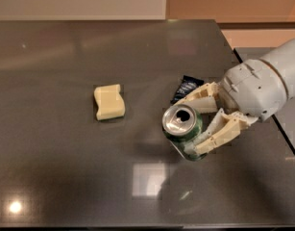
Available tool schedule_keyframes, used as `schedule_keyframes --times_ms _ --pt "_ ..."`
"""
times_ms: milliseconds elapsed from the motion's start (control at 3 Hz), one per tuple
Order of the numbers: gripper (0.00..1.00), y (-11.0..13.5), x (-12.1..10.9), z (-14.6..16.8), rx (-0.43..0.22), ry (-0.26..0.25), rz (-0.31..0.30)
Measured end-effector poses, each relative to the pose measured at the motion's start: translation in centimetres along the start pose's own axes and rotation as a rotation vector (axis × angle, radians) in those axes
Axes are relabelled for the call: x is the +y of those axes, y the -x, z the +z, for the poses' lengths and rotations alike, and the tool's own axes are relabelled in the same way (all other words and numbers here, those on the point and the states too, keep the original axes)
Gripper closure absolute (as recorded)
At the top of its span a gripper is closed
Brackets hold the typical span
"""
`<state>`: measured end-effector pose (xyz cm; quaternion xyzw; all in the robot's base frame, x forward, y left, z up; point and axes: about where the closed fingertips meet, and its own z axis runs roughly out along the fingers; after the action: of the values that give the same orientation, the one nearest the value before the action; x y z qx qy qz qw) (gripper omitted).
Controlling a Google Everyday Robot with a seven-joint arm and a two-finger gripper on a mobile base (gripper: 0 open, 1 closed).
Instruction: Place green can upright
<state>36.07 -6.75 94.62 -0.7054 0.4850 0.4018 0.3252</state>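
The green can (184,132) is a small can with a silver top and an open pull-tab hole. It is held between my gripper's two cream fingers (219,134) right of the table's middle, and stands nearly upright, tilted so its top faces the camera. My gripper (197,126) is shut on the can, one finger behind it and one in front. The white arm reaches in from the right. I cannot tell whether the can's base touches the table.
A pale yellow sponge (109,101) lies on the dark table (65,167) to the left of the can. A dark blue snack wrapper (185,87) lies just behind the gripper. The table's right edge (286,138) runs under the arm.
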Motion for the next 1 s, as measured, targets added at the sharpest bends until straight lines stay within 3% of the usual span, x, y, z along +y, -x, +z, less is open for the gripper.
schedule_keyframes --times_ms 667,1000 --pt "1.0 -3.0 -0.5 -1.4 -0.153 -0.043 0.059" --pt "1.0 -4.6 -1.1 -1.7 -0.198 -0.056 0.084"
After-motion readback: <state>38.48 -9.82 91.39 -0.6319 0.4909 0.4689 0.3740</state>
